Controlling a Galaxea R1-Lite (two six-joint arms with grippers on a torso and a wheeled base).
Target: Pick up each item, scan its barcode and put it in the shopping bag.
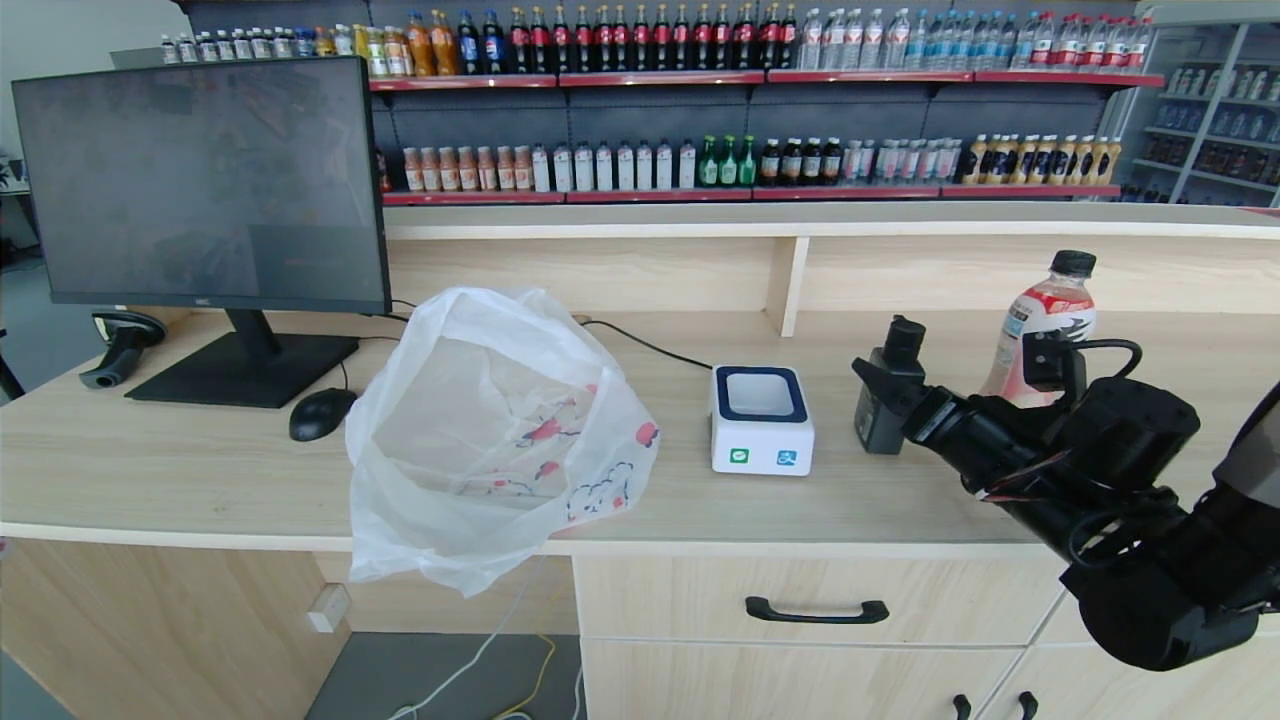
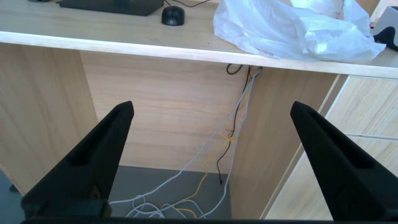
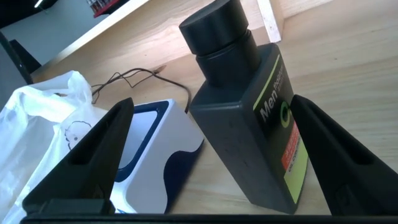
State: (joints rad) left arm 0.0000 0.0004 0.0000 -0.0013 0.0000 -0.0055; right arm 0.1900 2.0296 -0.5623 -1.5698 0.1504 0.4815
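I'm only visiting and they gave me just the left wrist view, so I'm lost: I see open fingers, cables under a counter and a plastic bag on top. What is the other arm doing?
Observer: The right gripper is open, its fingers on either side of a dark grey bottle that stands on the counter.
Operator: Where would it scan that?
Observer: A white box scanner sits between that bottle and the shopping bag.
Operator: Is anything else waiting?
Observer: Yes, a pink drink bottle with a black cap stands farther back, behind the right arm.
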